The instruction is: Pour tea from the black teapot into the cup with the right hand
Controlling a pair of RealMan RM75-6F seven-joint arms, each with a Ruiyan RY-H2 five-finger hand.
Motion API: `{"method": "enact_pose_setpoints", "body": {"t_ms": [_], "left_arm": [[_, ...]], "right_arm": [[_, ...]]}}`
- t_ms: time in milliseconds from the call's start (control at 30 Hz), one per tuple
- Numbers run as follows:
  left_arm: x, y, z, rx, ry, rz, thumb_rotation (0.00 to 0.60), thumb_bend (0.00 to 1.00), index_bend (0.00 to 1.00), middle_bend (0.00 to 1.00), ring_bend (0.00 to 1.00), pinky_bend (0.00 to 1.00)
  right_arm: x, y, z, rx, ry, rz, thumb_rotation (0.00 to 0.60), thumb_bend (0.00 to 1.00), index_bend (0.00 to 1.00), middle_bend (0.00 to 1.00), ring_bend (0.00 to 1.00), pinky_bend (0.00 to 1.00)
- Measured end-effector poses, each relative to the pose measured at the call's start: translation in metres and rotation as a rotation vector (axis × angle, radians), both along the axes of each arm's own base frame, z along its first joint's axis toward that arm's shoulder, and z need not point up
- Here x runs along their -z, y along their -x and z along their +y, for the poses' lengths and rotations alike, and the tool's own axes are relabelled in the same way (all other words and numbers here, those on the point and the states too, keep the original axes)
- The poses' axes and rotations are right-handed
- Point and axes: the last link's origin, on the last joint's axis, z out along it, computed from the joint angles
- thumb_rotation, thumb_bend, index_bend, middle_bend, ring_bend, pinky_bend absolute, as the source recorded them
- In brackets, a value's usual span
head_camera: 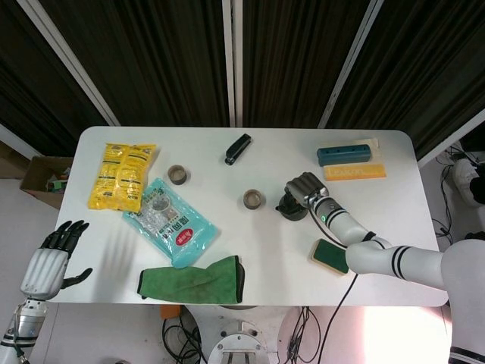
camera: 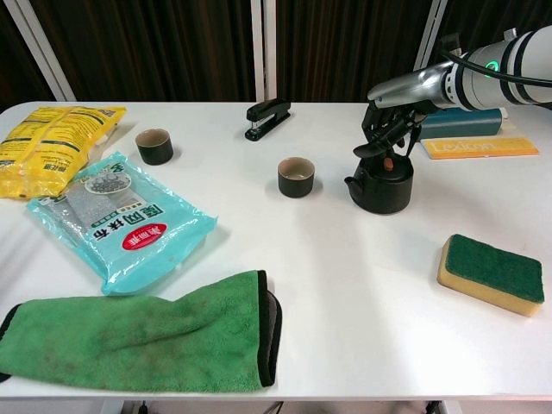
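Note:
The black teapot (camera: 379, 187) (head_camera: 289, 209) stands right of centre, its spout toward the left. A dark cup (camera: 296, 176) (head_camera: 254, 199) sits a short way to its left. My right hand (camera: 388, 128) (head_camera: 304, 186) hangs directly over the teapot's lid, fingers curved downward and apart, their tips at the lid's level; I cannot tell whether they touch it. My left hand (head_camera: 51, 254) shows only in the head view, off the table's near left corner, fingers spread and holding nothing.
A second cup (camera: 154, 146) stands at far left, a black stapler (camera: 267, 116) at the back. A yellow packet (camera: 47, 142), teal packet (camera: 116, 216) and green cloth (camera: 147, 332) fill the left. Right: a sponge (camera: 492, 273), blue box (camera: 457, 121) and yellow box (camera: 479, 147).

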Motion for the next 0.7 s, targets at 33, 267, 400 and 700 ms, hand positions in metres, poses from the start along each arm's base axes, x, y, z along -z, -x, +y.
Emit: {"method": "enact_pose_setpoints", "body": {"t_ms": [33, 267, 400, 700], "left_arm": [[0.0, 0.0004, -0.0002, -0.002, 0.0, 0.0, 0.6, 0.13, 0.11, 0.1, 0.08, 0.23], [0.0002, 0.0014, 0.0, -0.004, 0.002, 0.0, 0.6, 0.13, 0.11, 0.1, 0.08, 0.23], [0.0014, 0.0015, 0.0005, -0.004, 0.007, 0.0, 0.6, 0.13, 0.11, 0.1, 0.08, 0.23], [0.0017, 0.0036, -0.0001, -0.011, 0.011, -0.001, 0.6, 0.13, 0.12, 0.1, 0.08, 0.23]], "right_arm": [[0.0004, -0.0002, -0.0001, -0.001, 0.0, 0.001, 0.218, 0.33, 0.61, 0.54, 0.46, 0.29], [0.0008, -0.0022, 0.0001, -0.013, -0.002, 0.009, 0.216, 0.33, 0.66, 0.57, 0.5, 0.19], [0.0023, -0.0005, 0.0014, -0.011, -0.01, 0.022, 0.219, 0.33, 0.66, 0.57, 0.5, 0.23], [0.0055, 0.0011, 0.0019, -0.004, -0.016, 0.033, 0.219, 0.33, 0.7, 0.61, 0.54, 0.25]]}}
